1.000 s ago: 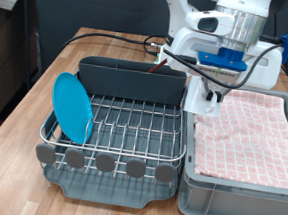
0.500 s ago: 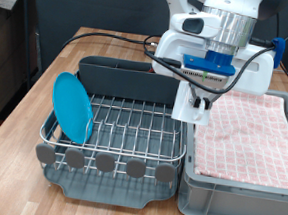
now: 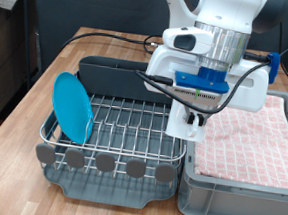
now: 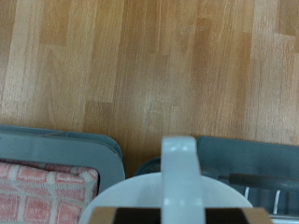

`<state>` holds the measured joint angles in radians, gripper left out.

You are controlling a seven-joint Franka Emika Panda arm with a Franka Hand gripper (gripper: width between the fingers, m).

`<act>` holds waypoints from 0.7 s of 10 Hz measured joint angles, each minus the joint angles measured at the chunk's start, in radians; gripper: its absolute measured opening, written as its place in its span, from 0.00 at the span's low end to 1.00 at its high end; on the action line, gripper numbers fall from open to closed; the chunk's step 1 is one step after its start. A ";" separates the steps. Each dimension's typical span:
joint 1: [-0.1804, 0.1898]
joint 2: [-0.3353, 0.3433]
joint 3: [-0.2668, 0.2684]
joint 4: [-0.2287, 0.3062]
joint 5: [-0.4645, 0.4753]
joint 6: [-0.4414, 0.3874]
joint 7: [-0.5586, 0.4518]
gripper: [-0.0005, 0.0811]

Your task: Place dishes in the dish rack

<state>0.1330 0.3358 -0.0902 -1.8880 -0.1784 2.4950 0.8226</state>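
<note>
The silver wire dish rack (image 3: pixel 123 121) stands in its dark grey tray with the grey cutlery trough (image 3: pixel 126 78) behind and a row of round discs (image 3: pixel 105 163) in front. The light-blue plate (image 3: pixel 72 107) stands upright in the rack at the exterior view's left. My gripper (image 3: pixel 193 115) is shut on the white mug (image 3: pixel 186 126) and holds it over the rack's right edge, beside the crate. In the wrist view the mug's handle and rim (image 4: pixel 179 173) fill the lower middle. The wooden spoon is out of view.
A grey crate (image 3: pixel 237 200) lined with pink checked cloth (image 3: pixel 257 136) stands against the rack on the exterior view's right. Black cables (image 3: pixel 119 37) run across the wooden table (image 3: pixel 46 75) behind the rack. The wrist view shows the tray corner (image 4: pixel 257 163) and the cloth (image 4: pixel 42 187).
My gripper has moved with the mug from above the crate's back left corner towards the exterior view's left and bottom, to the rack's right edge.
</note>
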 joint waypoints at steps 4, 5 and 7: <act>-0.017 0.063 0.001 0.048 0.032 0.023 -0.048 0.09; -0.023 0.079 0.003 0.063 0.043 0.024 -0.065 0.10; -0.040 0.113 0.011 0.097 0.068 0.023 -0.106 0.10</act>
<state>0.0932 0.4493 -0.0794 -1.7915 -0.1101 2.5182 0.7165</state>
